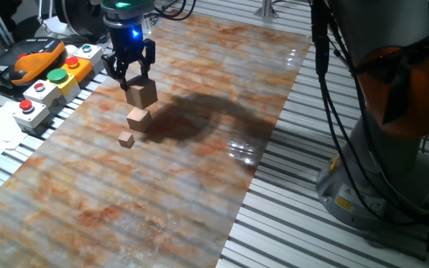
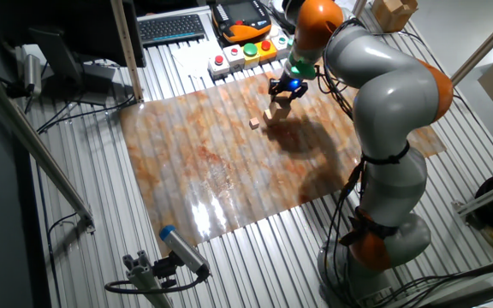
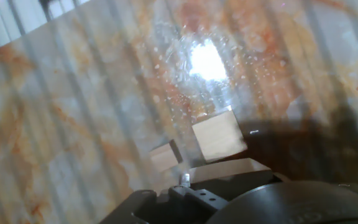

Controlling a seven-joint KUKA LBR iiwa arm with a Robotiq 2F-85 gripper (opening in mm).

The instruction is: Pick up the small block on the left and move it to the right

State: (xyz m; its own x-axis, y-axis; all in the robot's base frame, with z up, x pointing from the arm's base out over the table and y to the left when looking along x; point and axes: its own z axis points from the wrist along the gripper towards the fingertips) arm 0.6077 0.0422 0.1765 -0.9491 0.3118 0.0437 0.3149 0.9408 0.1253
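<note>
The small block (image 1: 142, 94), the largest of three tan cubes, is at the back left of the marbled sheet (image 1: 162, 193). My gripper (image 1: 134, 80) is right over it, with a finger down each side of its top. It looks gripped, well above the sheet. In the hand view the block's top (image 3: 225, 169) sits close under the hand. The medium cube (image 1: 138, 119) and the tiny cube (image 1: 126, 139) lie in a row in front of it. The other fixed view shows the gripper (image 2: 282, 92) over the block (image 2: 282, 103).
Button boxes (image 1: 51, 78) and an orange teach pendant (image 1: 24, 63) lie just left of the sheet, close to the gripper. The arm's base (image 1: 393, 149) and cables stand to the right. The ribbed metal table (image 1: 296, 223) surrounds the sheet.
</note>
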